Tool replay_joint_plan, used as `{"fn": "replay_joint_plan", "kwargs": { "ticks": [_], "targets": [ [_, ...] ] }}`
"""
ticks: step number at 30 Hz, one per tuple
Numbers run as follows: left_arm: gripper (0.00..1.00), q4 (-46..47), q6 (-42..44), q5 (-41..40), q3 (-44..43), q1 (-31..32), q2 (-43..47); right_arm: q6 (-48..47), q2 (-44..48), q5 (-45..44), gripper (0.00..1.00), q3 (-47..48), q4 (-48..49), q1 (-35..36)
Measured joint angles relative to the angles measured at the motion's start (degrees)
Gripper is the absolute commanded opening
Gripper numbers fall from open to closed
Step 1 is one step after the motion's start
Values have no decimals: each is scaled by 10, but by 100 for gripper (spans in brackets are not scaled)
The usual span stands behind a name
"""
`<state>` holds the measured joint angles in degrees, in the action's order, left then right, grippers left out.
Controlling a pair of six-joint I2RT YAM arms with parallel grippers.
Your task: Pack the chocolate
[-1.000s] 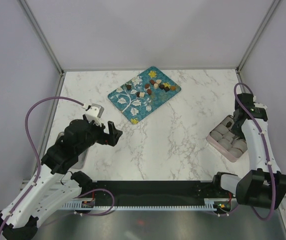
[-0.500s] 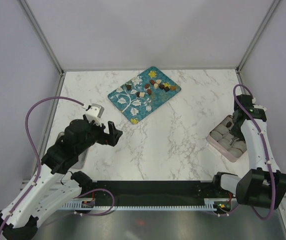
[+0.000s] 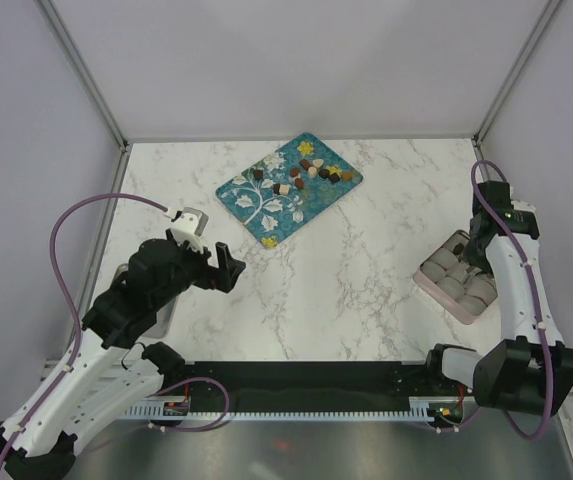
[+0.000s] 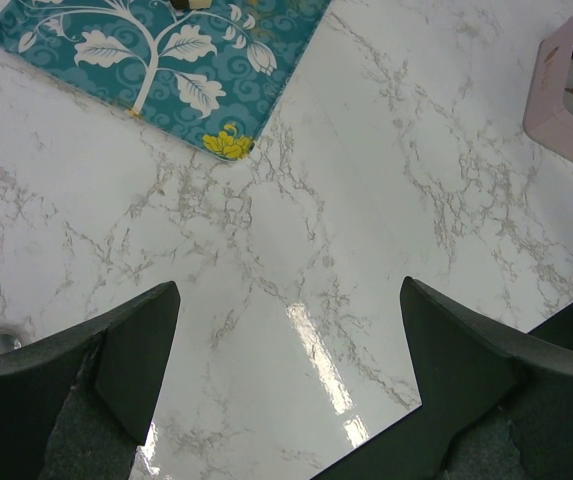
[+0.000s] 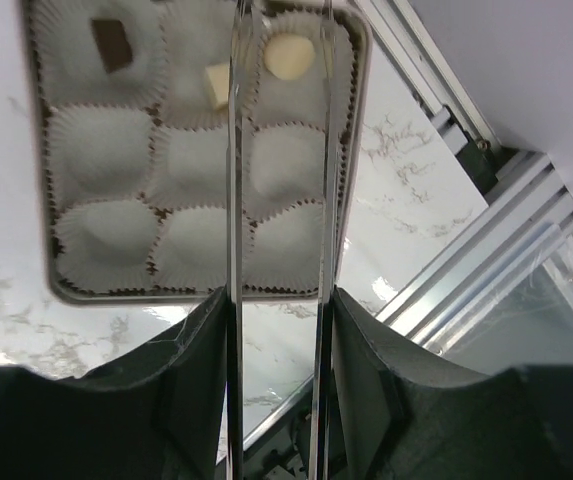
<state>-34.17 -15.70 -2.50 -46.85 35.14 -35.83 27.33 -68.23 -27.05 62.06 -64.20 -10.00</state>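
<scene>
Several small dark brown, light brown and cream chocolates (image 3: 311,172) lie on the far end of a teal tray (image 3: 256,205), whose near corner shows in the left wrist view (image 4: 106,80). My right gripper (image 5: 278,300) is shut on metal tongs (image 5: 234,200) and holds them over a pink box (image 5: 41,200) of white paper cups. The tong tips are apart and empty. Three cups at the far row hold a dark brown piece (image 5: 112,43), a cream square (image 5: 217,83) and a round cream piece (image 5: 290,56). My left gripper (image 4: 288,290) is open and empty above bare marble.
The pink box (image 3: 421,275) sits near the table's right edge, beside an aluminium rail (image 5: 466,130). A metal dish (image 3: 161,310) lies under my left arm at the left edge. Grey walls and frame posts enclose the table.
The right wrist with the tongs has shifted slightly over the box. The left arm has not moved.
</scene>
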Motion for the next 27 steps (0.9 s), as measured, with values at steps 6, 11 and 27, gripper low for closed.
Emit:
{"fn": "replay_joint_plan", "kwargs": {
  "ticks": [6, 11, 27],
  "targets": [
    [100, 0, 0, -4, 0, 0, 0, -28, -31, 28, 49, 121, -1, 26],
    [100, 0, 0, -14, 0, 0, 0, -46, -89, 61, 50, 188, 26, 122],
    [100, -1, 0, -66, 0, 0, 0, -171, -381, 214, 52, 353, 204, 267]
  ]
}}
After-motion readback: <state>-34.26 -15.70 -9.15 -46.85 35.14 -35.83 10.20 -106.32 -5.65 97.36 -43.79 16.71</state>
